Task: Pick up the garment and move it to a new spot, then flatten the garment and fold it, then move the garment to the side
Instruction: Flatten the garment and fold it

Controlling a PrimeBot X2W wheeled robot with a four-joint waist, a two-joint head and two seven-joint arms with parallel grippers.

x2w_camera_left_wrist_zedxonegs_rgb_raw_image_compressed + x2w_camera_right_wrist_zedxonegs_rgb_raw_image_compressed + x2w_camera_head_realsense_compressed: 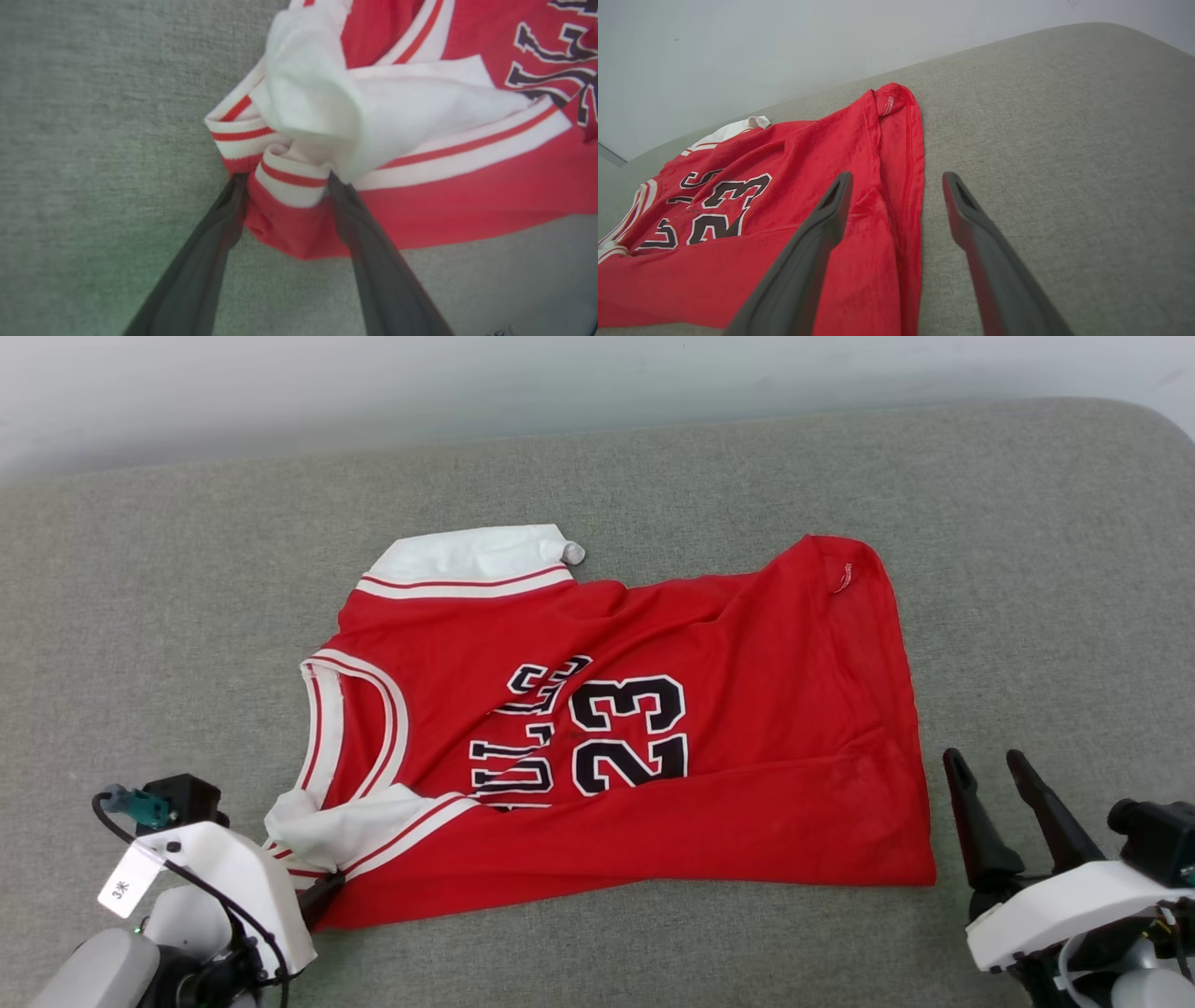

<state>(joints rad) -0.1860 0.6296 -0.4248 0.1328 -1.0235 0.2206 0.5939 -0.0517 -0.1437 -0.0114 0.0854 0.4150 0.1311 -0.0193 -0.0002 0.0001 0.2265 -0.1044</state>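
Released and spread wide, my left pincer (285, 182) sits at the lower left of the head view, at the near-left corner of the garment (747, 709). In my left wrist view its two dark fingers (369, 247) straddle a bunched bit of red cloth edged with red-and-white striped trim. The cloth touches both fingertips but is not squeezed between them. Just above the tips a white sleeve panel (317, 88) lies rumpled and folded over itself.

My right pincer (985, 761) is released too, holding nothing. It stands at the lower right of the head view, just beside the garment's right edge. In my right wrist view one finger shows over the red cloth and the other over bare grey. Whether the first touches the cloth I cannot tell.

The garment lies across the middle of the grey fabric surface (187, 569), sideways, with its neckline toward the left of the frame and its hem toward the right. Dark white-outlined lettering and the number 23 (627, 733) sit at the centre, the lettering partly swallowed by a fold. A second sleeve panel (467, 555) pokes out at the upper centre-left. Long creases cross the red body, and a small tag (843, 577) shows near its upper right corner. A pale wall (560, 373) runs along the top of the frame.
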